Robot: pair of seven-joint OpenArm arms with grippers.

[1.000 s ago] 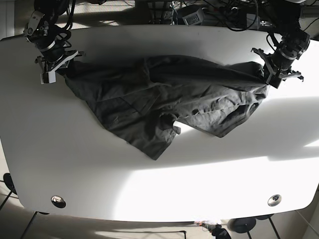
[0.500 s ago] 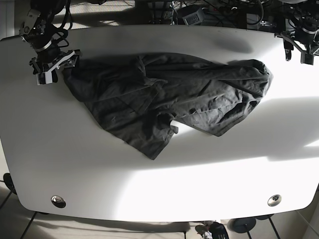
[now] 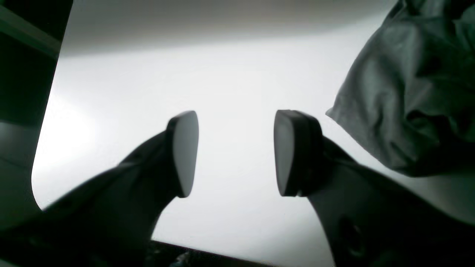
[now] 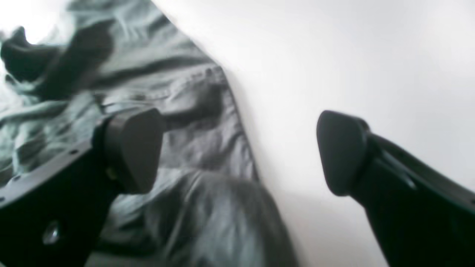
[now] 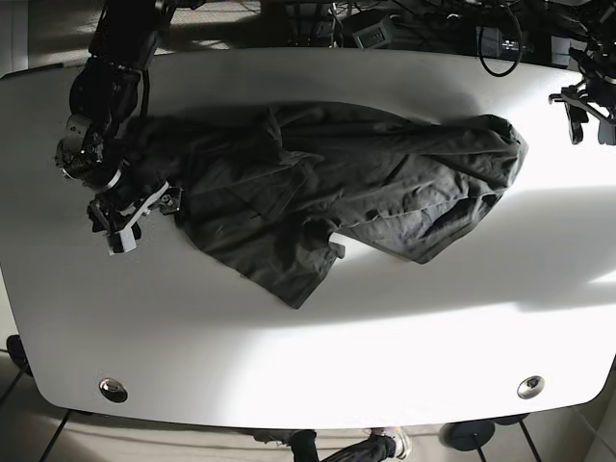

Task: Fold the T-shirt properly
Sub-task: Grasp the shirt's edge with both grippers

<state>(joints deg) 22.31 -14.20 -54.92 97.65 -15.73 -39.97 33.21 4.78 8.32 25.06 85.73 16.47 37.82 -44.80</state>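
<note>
Dark grey fabric of the T-shirt [image 5: 327,192] lay crumpled across the far half of the white table [image 5: 308,366], spread unevenly from one side of the table to the other, with one loose corner pointing toward the near edge. Deep wrinkles and overlapping folds covered its surface; no neat fold was visible.

Right gripper [image 5: 135,214], on the base view's left, stood at the shirt's edge with its jaws spread apart and nothing between them. In the right wrist view, one finger [image 4: 131,148] hung over the cloth [image 4: 178,174] and the other over bare table [image 4: 334,55]; whether either touched the surface could not be told.

Left gripper [image 5: 589,109], at the base view's far right edge, was well apart from the shirt's bunched end. In the left wrist view its fingers [image 3: 183,152] were parted and empty over bare tabletop [image 3: 222,74], with the shirt's rumpled end [image 3: 400,104] lying off to one side.

Two round metal fittings [image 5: 113,389] sat near the table's near corners.
</note>
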